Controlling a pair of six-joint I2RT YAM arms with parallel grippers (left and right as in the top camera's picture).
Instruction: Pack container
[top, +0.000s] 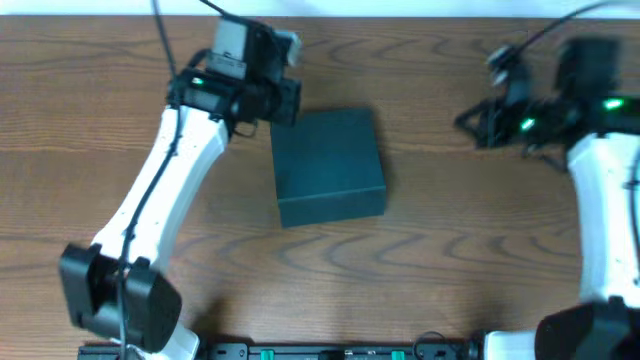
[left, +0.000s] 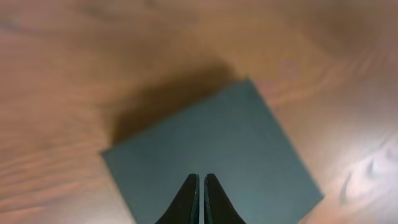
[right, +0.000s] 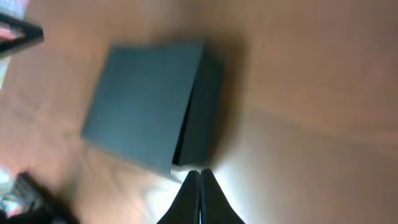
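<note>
The container (top: 330, 165) is a dark teal-black square box standing on the wooden table near its middle, lid down. It also shows in the left wrist view (left: 217, 149) and in the right wrist view (right: 149, 102). My left gripper (top: 285, 100) is at the box's back left corner; its fingers (left: 200, 180) are shut and empty, hovering over the lid. My right gripper (top: 470, 122) is off to the right of the box, apart from it; its fingers (right: 199, 174) are shut and empty, pointing toward the box's side.
The wooden table (top: 450, 250) surrounds the box. Some colourful items (right: 12, 25) show blurred at the right wrist view's far left edge. The arm bases stand at the front left (top: 120, 300) and front right (top: 590, 330).
</note>
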